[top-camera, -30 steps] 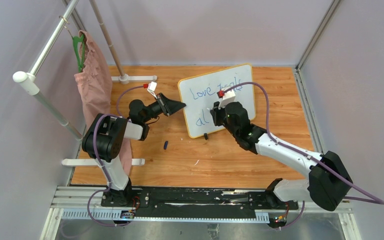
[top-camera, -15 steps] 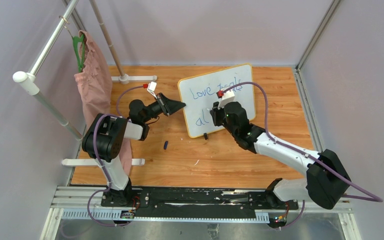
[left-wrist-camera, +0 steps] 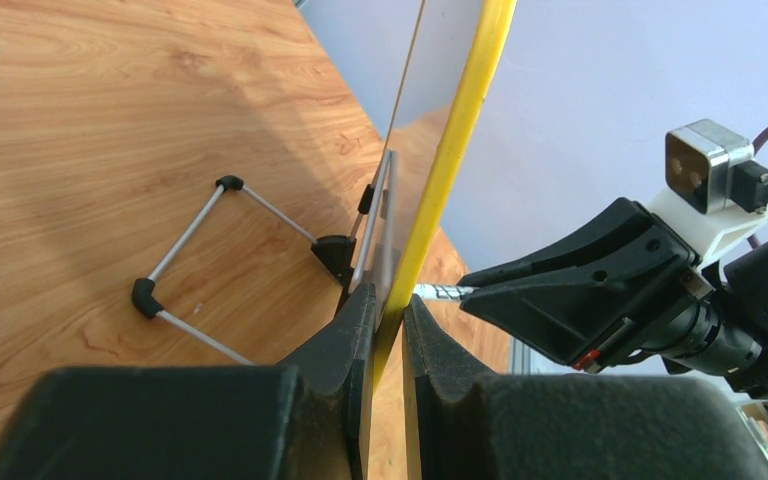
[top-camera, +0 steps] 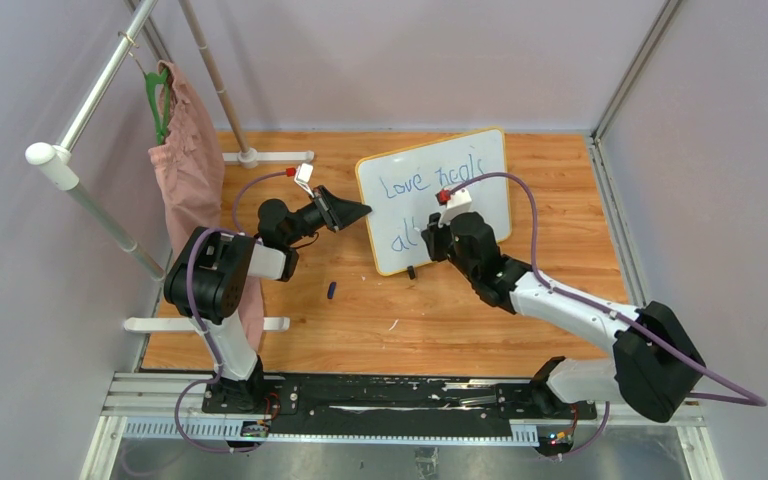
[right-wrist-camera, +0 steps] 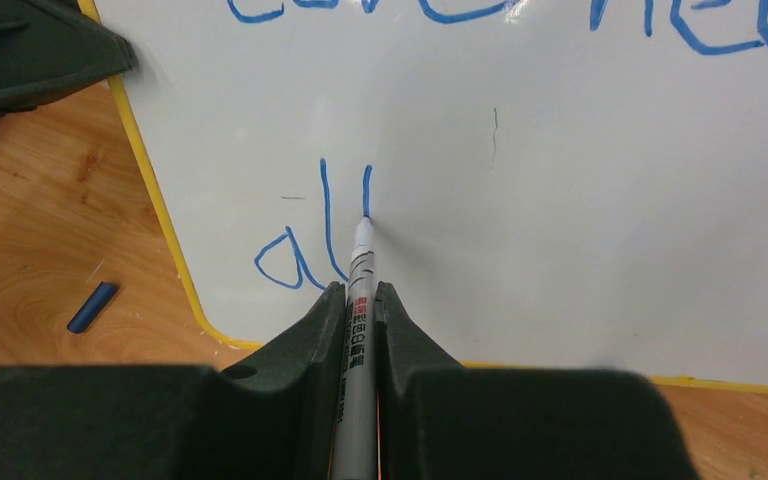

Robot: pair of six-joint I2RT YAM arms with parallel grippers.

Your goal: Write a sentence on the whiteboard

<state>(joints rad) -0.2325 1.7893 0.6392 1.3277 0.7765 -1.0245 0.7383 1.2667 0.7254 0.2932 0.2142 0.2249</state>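
The whiteboard (top-camera: 400,212) stands tilted on the wooden table, its yellow rim (left-wrist-camera: 460,130) seen edge-on in the left wrist view. My left gripper (top-camera: 360,212) (left-wrist-camera: 388,305) is shut on the board's left edge. The sentence (top-camera: 405,185) in blue reads "Love heals" on top, with "all" (right-wrist-camera: 305,250) below. My right gripper (top-camera: 428,238) (right-wrist-camera: 360,290) is shut on a silver marker (right-wrist-camera: 362,250). The marker's tip touches the board at the foot of the second "l" stroke. The right arm hides part of the lower line in the top view.
A blue marker cap (top-camera: 331,290) (right-wrist-camera: 92,306) lies on the table left of the board. A wire stand (left-wrist-camera: 220,260) props the board from behind. A pink cloth (top-camera: 188,170) hangs on a green hanger from the rack at the left.
My right gripper has slid down the board with the marker, drawing a second "l" after "al". The left gripper and the board have stayed put.
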